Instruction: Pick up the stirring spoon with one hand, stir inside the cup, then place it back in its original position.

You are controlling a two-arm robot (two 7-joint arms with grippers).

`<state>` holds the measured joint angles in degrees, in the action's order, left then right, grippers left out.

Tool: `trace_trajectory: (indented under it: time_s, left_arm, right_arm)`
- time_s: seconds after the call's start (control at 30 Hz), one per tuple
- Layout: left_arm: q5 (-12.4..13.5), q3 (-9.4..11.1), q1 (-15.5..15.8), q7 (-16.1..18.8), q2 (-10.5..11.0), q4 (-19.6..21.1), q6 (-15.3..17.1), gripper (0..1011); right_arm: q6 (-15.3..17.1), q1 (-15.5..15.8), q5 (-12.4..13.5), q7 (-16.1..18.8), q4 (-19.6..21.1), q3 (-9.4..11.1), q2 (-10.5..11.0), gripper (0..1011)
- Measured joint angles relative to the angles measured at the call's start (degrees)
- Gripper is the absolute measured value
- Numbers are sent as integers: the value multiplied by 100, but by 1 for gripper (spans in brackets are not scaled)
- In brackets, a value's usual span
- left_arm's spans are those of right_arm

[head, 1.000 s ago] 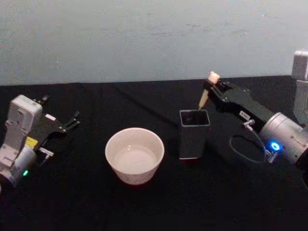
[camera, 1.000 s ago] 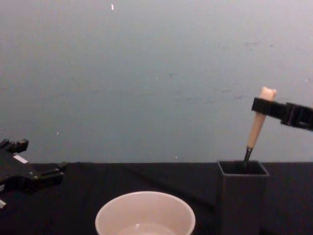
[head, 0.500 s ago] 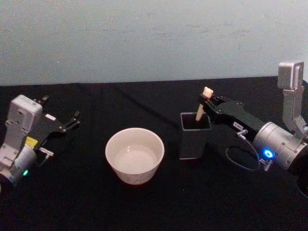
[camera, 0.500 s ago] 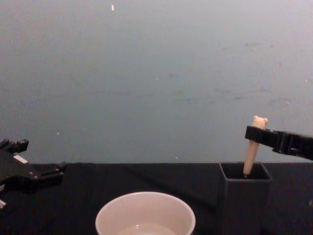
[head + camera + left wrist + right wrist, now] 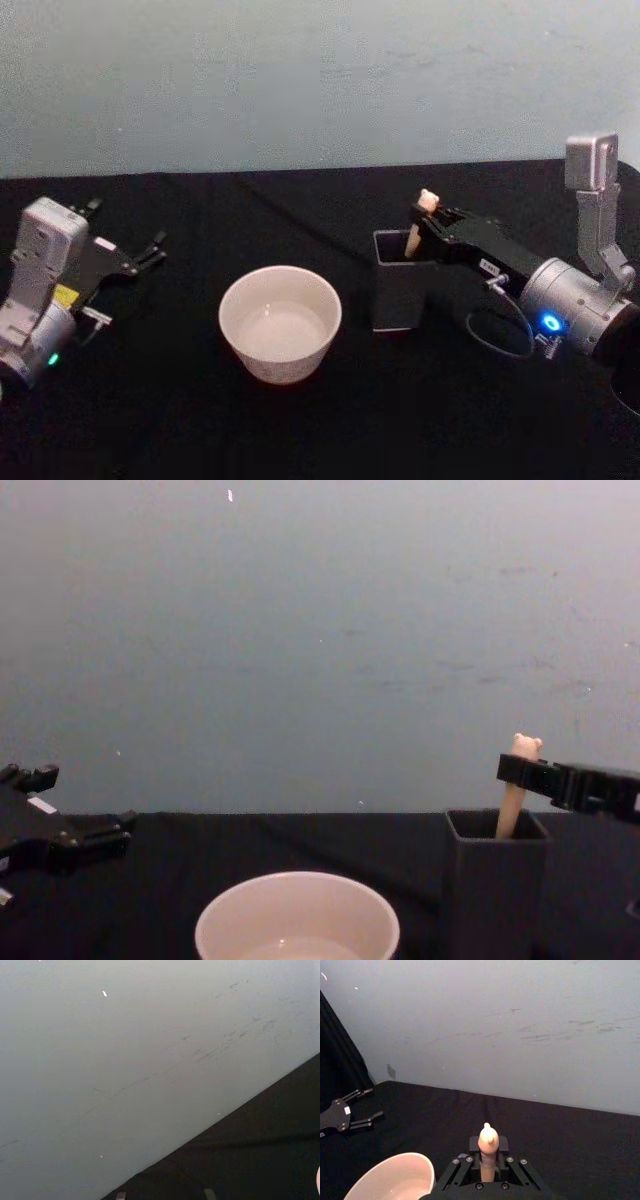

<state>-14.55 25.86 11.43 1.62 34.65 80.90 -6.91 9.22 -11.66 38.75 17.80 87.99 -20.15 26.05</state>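
Head view: spoon (image 5: pixel 421 217) is held upright in the holder (image 5: pixel 402 279), its beige handle clamped by the right gripper (image 5: pixel 424 222). Cup (image 5: pixel 280 321) sits left of the holder, near it. Left gripper (image 5: pixel 152 249) is parked far left, fingers apart.

Chest view: bear head tops the spoon (image 5: pixel 518 790) above the holder (image 5: pixel 495 880).

Right wrist view: fingers (image 5: pixel 463 1166) are closed on the handle.
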Motion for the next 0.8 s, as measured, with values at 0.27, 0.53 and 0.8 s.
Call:
trace_trajectory:
  time_s: [0.27,0.53,0.8]
  left_arm:
    - [0,0,0,0,0,0,0,1001]
    - [0,0,0,0,0,0,0,1001]
    - [0,0,0,0,0,0,0,1001]
  right_arm:
    - [-3,3,3,0,0,0,3,195]
    - [-7,3,12,1,0,0,6,195]
    - [-7,3,18,5,1,0,6,372]
